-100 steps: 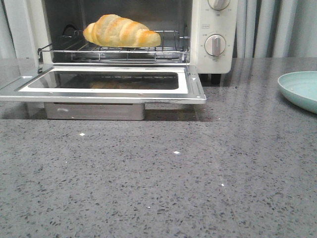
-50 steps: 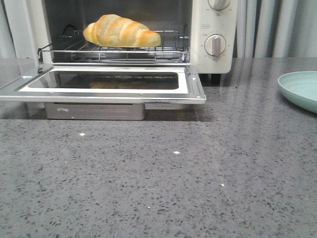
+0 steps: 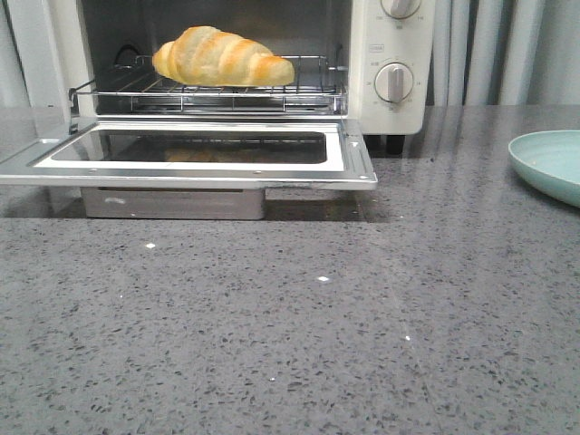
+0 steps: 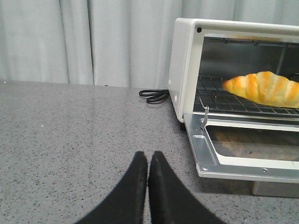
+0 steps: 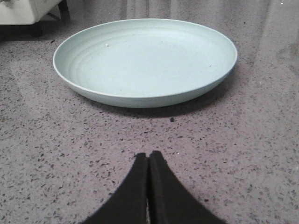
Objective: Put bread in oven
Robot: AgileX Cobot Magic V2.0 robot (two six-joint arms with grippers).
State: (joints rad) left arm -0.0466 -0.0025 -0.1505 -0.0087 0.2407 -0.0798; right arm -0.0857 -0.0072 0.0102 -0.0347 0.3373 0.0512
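Front view: bread (image 3: 222,57) lies on the rack inside the oven (image 3: 390,68). Both my pincers, left (image 4: 148,161) and right (image 5: 148,161), are pressed closed and hold nothing.

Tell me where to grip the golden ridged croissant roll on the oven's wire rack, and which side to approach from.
Probably grip the golden ridged croissant roll across its thick middle, fingers spanning front to back. Come in from the front, through the cream-white toaster oven's opening and over its lowered glass door: the roll lies lengthwise across the wire rack, its tapered ends offering less hold.
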